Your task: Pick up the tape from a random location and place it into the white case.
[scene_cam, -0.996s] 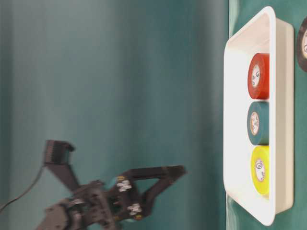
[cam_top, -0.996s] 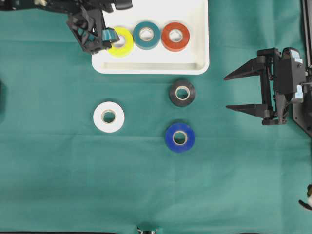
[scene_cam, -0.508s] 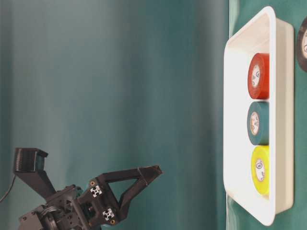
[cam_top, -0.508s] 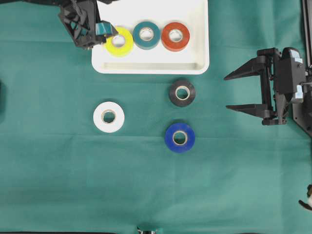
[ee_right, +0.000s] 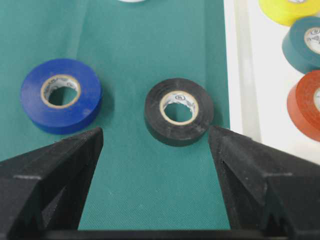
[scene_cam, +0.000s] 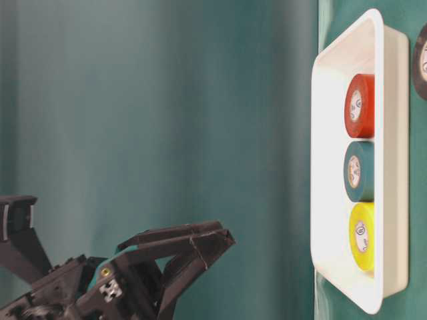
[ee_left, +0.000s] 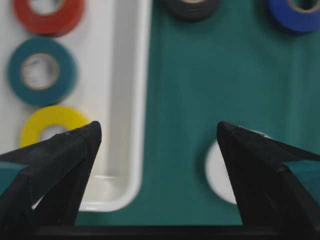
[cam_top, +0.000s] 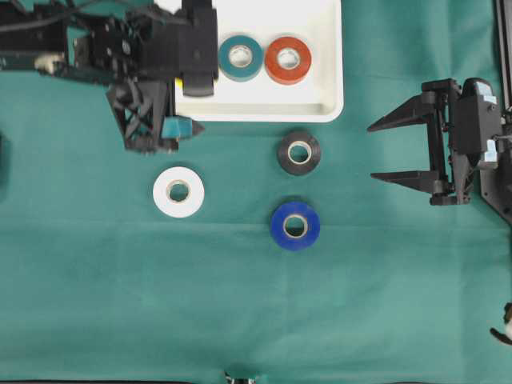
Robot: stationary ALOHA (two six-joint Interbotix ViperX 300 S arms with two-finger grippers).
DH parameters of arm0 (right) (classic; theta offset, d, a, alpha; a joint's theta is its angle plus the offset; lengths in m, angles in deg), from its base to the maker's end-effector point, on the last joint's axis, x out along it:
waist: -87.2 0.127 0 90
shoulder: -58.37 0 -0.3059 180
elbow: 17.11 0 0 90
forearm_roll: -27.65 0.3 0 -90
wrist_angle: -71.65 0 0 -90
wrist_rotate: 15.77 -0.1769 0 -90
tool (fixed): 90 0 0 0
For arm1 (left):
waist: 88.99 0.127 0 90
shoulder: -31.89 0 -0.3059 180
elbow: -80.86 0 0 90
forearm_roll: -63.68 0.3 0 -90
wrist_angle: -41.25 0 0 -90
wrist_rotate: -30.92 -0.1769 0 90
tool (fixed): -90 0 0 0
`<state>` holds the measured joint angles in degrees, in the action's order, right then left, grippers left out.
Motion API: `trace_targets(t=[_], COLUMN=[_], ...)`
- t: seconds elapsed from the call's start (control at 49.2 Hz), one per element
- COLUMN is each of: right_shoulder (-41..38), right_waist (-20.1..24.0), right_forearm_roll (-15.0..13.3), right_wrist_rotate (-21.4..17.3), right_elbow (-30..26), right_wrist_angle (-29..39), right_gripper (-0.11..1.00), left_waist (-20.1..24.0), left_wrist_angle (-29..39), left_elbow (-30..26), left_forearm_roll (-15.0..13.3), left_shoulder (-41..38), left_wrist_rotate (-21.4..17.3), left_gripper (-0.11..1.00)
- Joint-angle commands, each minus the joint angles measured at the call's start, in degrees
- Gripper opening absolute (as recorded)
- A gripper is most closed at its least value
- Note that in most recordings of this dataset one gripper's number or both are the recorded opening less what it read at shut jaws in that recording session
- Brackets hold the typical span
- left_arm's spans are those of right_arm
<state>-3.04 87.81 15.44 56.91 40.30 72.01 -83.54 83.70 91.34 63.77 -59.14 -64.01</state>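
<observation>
The white case (cam_top: 256, 109) holds three tape rolls in a row: red (cam_top: 288, 60), teal (cam_top: 241, 58) and yellow (ee_left: 52, 120). In the overhead view the left arm covers the yellow one. Loose on the green cloth lie a white roll (cam_top: 178, 192), a black roll (cam_top: 299, 152) and a blue roll (cam_top: 295, 226). My left gripper (ee_left: 158, 129) hangs open and empty above the cloth, between the case's near-left corner and the white roll. My right gripper (cam_top: 373, 151) stands open and empty at the right, facing the black roll (ee_right: 178, 110).
The green cloth covers the whole table. The left arm (cam_top: 120, 48) reaches in from the top left over the case's left end. At table level the left gripper (scene_cam: 217, 241) is raised well off the cloth, and the case's wall (scene_cam: 397, 167) stands at the right.
My left gripper has swung from beside the yellow roll at the case's left edge to the case's front-left corner, towards the white roll. The right arm has not moved.
</observation>
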Motion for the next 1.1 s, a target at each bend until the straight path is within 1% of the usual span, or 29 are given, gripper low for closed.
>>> trace_targets(t=[0.0,0.081,0.163,0.915,1.037,1.078], right_shoulder=[0.0,0.0,0.0,0.0,0.2,0.3], right_waist=[-0.1,-0.1,-0.1,0.0,-0.1,-0.1], right_forearm_roll=[-0.1,-0.1,-0.1,-0.1,-0.1,0.0], right_wrist_rotate=[0.1,0.0,0.1,-0.1,-0.2,-0.2], right_elbow=[-1.4,-1.3,-1.3,-1.4,-1.5,-1.6], right_wrist_angle=[-0.3,-0.3,-0.3,-0.2,0.3,0.4], right_gripper=[0.82,0.82,0.82,0.82,0.82,0.82], left_waist=[-1.9,-3.4,-4.0,-3.5,-3.5,-3.5], left_wrist_angle=[-0.4,-0.4,-0.5,-1.4,-1.8,-2.8], left_elbow=[-0.8,-0.8,-0.7,-0.4,0.8,1.8], left_forearm_roll=[-0.1,-0.1,-0.1,-0.1,-0.1,-0.1], left_shoulder=[1.3,1.3,1.4,2.4,4.1,5.2], left_wrist_rotate=[0.8,1.2,1.2,1.1,1.1,1.1], left_gripper=[1.00,1.00,1.00,1.00,1.00,1.00])
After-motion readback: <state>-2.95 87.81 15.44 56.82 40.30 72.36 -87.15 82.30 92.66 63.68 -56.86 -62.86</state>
